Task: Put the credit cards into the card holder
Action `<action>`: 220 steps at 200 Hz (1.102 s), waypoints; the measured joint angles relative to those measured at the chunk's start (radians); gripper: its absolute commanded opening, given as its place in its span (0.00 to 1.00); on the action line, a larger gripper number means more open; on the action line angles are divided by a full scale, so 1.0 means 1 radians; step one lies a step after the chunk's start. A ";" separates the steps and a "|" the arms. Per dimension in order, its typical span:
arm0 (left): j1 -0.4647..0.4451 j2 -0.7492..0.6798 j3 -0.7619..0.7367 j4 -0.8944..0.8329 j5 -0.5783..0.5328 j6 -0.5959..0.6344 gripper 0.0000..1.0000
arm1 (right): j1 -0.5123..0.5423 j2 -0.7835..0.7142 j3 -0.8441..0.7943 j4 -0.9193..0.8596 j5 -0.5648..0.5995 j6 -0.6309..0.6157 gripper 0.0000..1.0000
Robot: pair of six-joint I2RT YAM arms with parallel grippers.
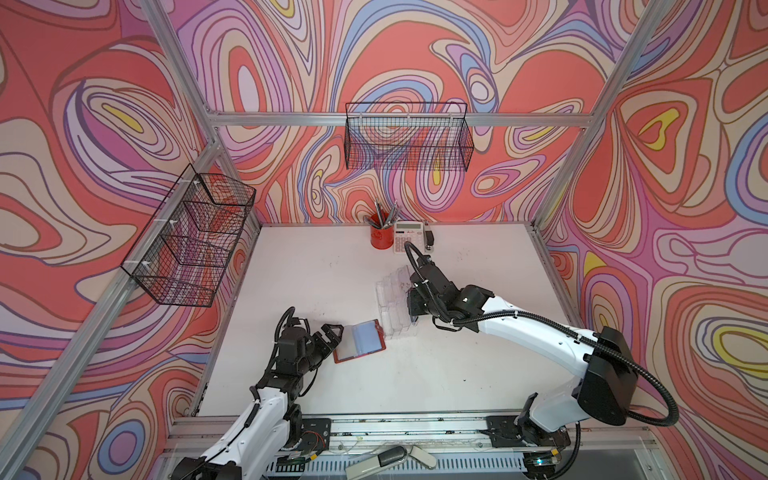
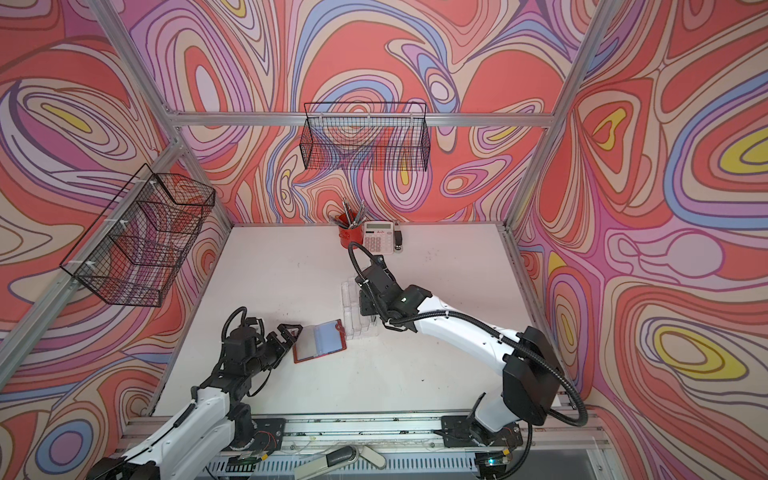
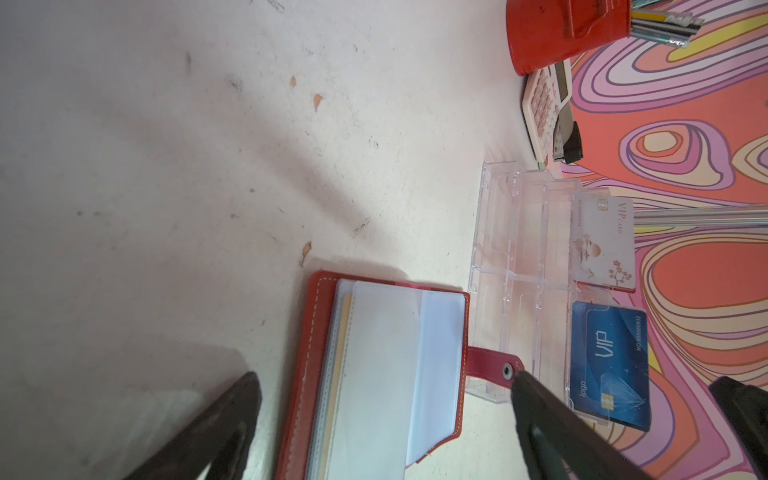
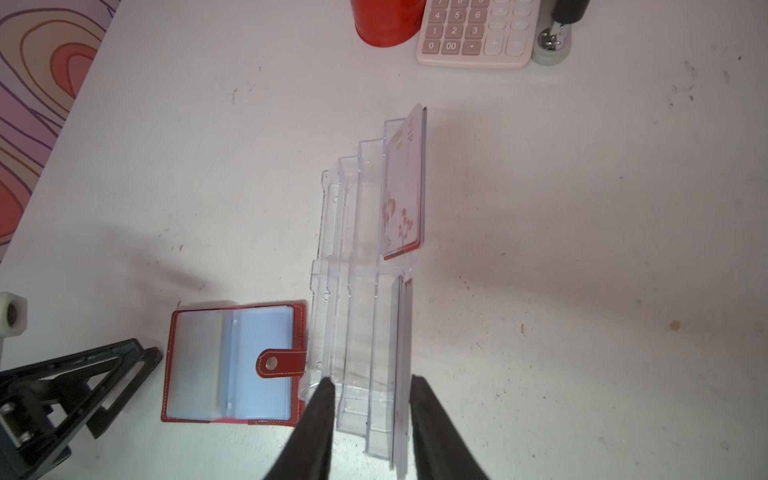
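Note:
A clear tiered card holder [image 1: 392, 303] [image 4: 357, 291] stands mid-table. Its rearmost slot holds a white credit card [image 3: 602, 245] [image 4: 403, 187] and a stack of blue credit cards [image 3: 609, 361], seen edge-on in the right wrist view [image 4: 401, 353]. My right gripper [image 1: 411, 307] [image 4: 372, 386] is open, its jaws astride the holder's near end; one finger is at the blue stack. A red wallet [image 1: 359, 340] [image 3: 316, 353] lies open beside the holder, with a yellow strip [image 3: 338, 332] behind its sleeves. My left gripper [image 1: 332, 334] [image 3: 384, 395] stands wide open at the wallet, holding nothing.
A red pen cup [image 1: 380, 237], a calculator [image 1: 408, 237] and a small black stapler [image 1: 430, 239] stand at the table's back edge. Wire baskets hang on the left wall [image 1: 191, 241] and the back wall [image 1: 409, 137].

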 measured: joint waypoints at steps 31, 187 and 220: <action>0.000 0.000 0.000 0.000 0.000 0.000 0.96 | -0.037 0.039 -0.039 0.014 -0.053 0.000 0.34; 0.000 0.001 0.000 0.000 0.000 0.000 0.96 | -0.074 0.092 -0.047 0.086 -0.221 0.007 0.19; 0.000 0.001 0.000 0.000 0.000 0.000 0.96 | -0.077 0.095 -0.054 0.111 -0.259 0.011 0.25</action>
